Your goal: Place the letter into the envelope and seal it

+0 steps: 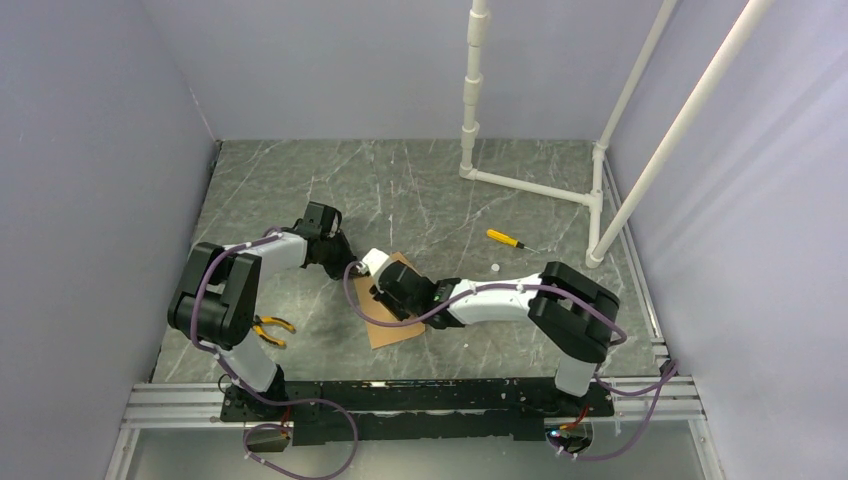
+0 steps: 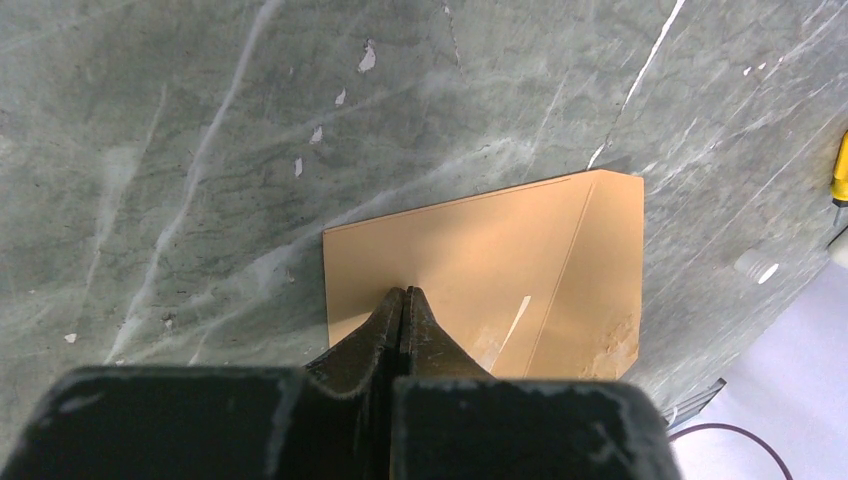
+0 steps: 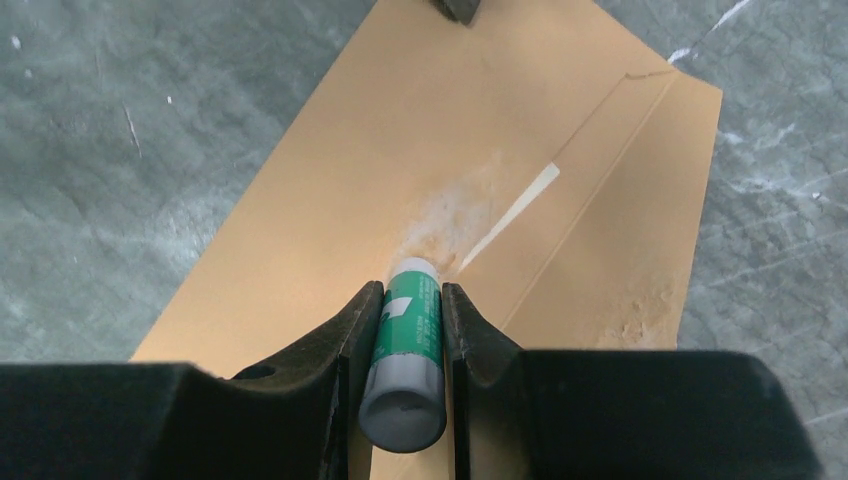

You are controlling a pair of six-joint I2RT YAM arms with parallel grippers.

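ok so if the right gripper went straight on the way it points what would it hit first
Most likely the envelope: the right gripper is shut on a glue stick whose tip leads, aimed at the smeared patch by the seam. Depth is unclear.

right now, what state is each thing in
envelope, flat on the table, glue smear on it
glue stick, gripped, tip down on the envelope
left gripper, shut, tips on the envelope
right gripper, shut on the glue stick
screwdriver, lying loose
pliers, lying loose
letter, not in sight
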